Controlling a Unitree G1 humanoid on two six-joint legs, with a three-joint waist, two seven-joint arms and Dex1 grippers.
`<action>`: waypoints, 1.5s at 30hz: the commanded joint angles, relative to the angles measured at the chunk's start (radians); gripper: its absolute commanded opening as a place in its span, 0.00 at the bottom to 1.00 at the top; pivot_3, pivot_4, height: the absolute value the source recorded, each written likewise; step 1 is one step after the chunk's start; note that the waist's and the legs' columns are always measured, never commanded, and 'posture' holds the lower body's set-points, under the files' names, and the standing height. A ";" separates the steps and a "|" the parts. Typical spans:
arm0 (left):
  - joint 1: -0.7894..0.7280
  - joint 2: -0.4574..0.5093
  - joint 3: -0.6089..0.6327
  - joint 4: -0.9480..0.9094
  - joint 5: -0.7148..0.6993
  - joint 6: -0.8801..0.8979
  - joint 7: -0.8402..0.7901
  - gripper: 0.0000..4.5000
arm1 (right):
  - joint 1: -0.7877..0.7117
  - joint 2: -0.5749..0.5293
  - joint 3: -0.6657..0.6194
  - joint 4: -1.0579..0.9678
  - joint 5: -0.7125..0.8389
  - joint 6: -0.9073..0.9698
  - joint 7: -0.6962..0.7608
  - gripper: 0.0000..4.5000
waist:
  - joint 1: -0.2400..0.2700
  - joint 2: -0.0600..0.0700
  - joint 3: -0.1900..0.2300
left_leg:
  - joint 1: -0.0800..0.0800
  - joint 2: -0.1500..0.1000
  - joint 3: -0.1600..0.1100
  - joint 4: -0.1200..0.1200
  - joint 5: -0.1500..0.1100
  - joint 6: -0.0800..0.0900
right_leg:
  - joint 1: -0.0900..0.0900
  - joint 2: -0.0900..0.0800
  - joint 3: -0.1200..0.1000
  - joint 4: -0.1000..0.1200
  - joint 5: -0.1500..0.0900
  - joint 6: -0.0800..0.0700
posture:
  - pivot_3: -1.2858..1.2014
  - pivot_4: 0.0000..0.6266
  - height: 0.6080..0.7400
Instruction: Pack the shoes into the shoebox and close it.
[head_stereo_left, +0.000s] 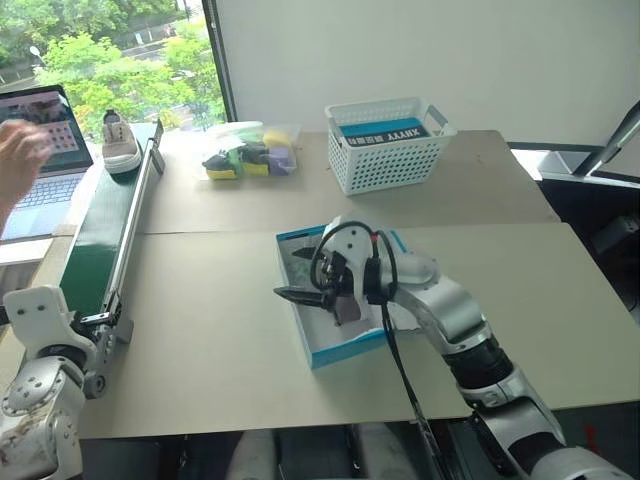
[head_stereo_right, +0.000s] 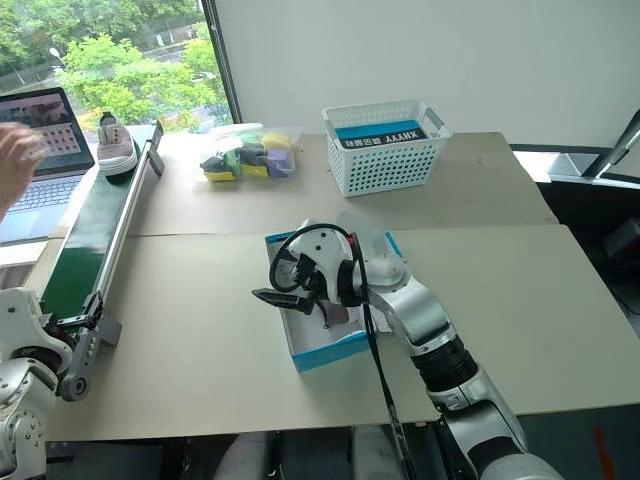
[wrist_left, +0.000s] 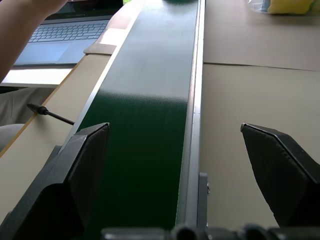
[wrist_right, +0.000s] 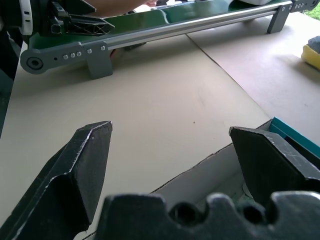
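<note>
Right gripper (head_stereo_left: 312, 298) hangs over the open blue shoebox (head_stereo_left: 345, 350) mid-table, fingers spread, holding nothing. Left gripper (wrist_left: 185, 165) also spread wide and empty, at the near end of the green conveyor belt (head_stereo_left: 100, 240). One grey shoe (head_stereo_left: 120, 142) sits at the belt's far end, beside a laptop (head_stereo_left: 45, 165).

Blue shoebox (head_stereo_left: 345, 347) open on table (head_stereo_left: 220, 330) centre, white inner faces showing, contents mostly hidden. One grey sneaker (head_stereo_left: 120, 142), pale sole, upright at far end of green conveyor (head_stereo_left: 100, 240).
</note>
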 joint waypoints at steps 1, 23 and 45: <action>0.014 0.000 0.037 -0.034 -0.005 -0.010 0.010 1.00 | -0.009 0.018 -0.001 -0.037 -0.006 0.010 -0.020 0.98 | 0.000 0.000 0.000 | 0.000 0.000 0.000 0.000 0.000 0.000 | 0.000 0.000 0.000 0.000 0.000 0.000 | 0.52 0.24 0.93; -0.014 -0.040 0.069 0.000 -0.048 -0.004 0.064 1.00 | -0.016 0.058 -0.012 -0.035 -0.004 0.029 -0.015 0.98 | 0.002 0.000 0.000 | 0.000 0.000 0.000 0.000 0.000 0.000 | 0.000 0.000 0.000 0.000 0.000 0.000 | 0.52 0.24 0.93; -0.044 -0.017 0.080 0.057 -0.032 -0.010 0.067 1.00 | -0.002 0.072 -0.014 -0.055 -0.001 0.053 -0.041 0.98 | 0.002 0.000 0.000 | 0.000 0.000 0.000 0.000 0.000 0.000 | 0.000 0.000 0.000 0.000 0.000 0.000 | 0.52 0.24 0.93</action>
